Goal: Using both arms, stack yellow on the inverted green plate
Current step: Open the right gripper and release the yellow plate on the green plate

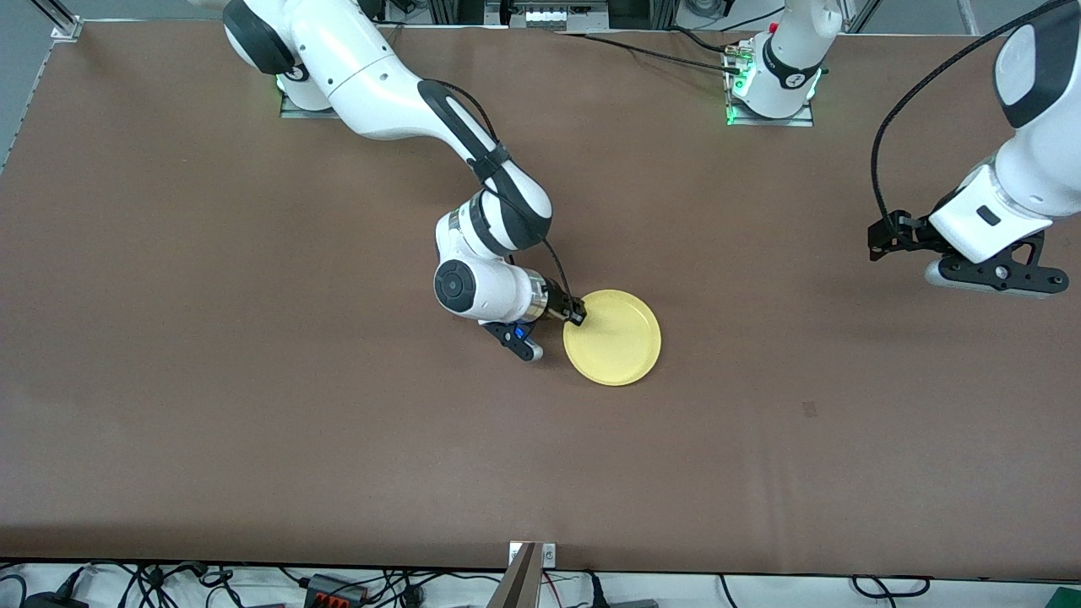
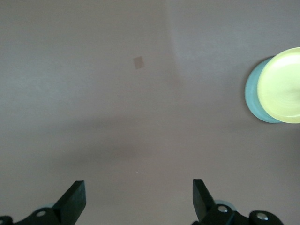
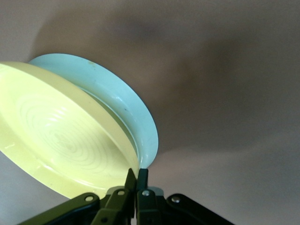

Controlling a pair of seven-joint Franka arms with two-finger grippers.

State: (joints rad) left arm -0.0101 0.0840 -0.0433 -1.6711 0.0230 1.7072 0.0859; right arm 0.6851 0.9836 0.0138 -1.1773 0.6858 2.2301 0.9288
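Right gripper [image 1: 578, 318] pinches the yellow plate [image 1: 613, 338] rim at 10 o'clock, above green plate [image 3: 123, 101]; center it first, then release. Left gripper [image 2: 138, 199] waits, fingers wide.

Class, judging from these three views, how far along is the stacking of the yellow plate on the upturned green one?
Nearly done: the yellow plate is held over the green plate, which is upside down and shows only as a rim in the wrist views. In hand: the right hand is shut on the yellow plate's rim. Left: release that rim. The left hand waits open over bare table toward its own end.
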